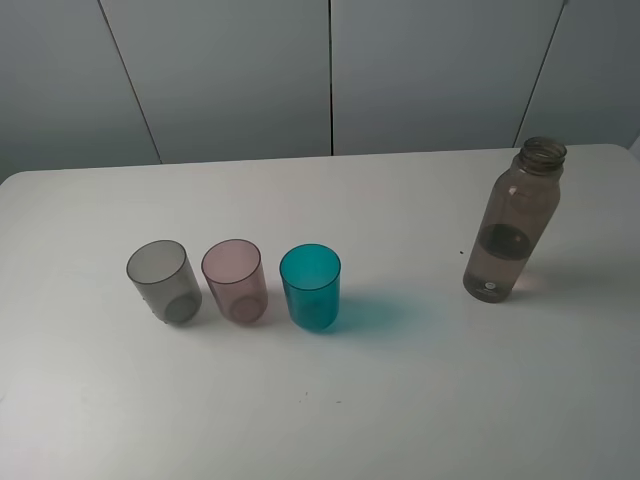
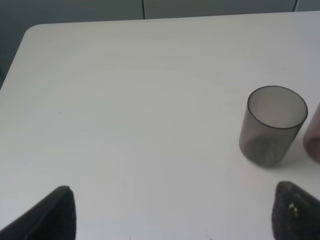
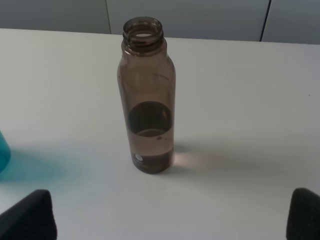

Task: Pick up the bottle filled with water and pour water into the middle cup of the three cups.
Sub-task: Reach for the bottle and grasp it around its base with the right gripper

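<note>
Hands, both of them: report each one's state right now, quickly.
Left hand: open, holding nothing.
Right hand: open, holding nothing; bottle not gripped.

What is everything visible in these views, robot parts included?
bottle: one, smoky brown, uncapped, upright to the right of the cups, partly filled.
grey cup: one, smoky grey, left end of the row.
pink cup: one, pale pink, middle of the row.
teal cup: one, teal, right end of the row, nearest the bottle.
table: one, white, under everything.
wall: grey panels, behind the table.
left hand: one, black, open, near the grey cup.
right hand: one, black, open, facing the bottle.
</note>
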Robot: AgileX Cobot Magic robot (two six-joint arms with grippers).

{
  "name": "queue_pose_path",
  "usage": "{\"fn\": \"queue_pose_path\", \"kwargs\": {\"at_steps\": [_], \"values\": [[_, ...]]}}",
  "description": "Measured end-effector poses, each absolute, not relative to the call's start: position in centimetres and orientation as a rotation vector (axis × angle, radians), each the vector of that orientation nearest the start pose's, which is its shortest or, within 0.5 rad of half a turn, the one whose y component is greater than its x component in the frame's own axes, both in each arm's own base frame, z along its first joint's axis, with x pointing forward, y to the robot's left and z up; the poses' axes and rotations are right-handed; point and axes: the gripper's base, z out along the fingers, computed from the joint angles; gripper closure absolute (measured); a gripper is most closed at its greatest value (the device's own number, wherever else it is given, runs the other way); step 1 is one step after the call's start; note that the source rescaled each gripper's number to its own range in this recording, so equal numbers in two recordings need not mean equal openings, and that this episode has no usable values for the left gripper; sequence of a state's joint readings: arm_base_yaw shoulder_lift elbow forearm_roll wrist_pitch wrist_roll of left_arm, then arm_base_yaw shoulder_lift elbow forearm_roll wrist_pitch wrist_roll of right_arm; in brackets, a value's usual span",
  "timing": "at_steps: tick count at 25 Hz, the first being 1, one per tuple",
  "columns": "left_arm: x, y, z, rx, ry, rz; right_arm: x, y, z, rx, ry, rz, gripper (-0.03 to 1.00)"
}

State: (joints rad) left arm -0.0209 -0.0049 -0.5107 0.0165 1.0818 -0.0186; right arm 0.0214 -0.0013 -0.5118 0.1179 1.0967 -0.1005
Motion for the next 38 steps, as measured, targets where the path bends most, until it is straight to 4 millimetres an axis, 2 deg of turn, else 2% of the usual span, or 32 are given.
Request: {"fn": "queue_pose_path", "kwargs": {"at_steps": [38], "values": [[-0.78,0.15,27.85,0.001,2.05,-0.005,-0.85,0.93,27.81,-0.135,2.058,0.093,-0.03]]}}
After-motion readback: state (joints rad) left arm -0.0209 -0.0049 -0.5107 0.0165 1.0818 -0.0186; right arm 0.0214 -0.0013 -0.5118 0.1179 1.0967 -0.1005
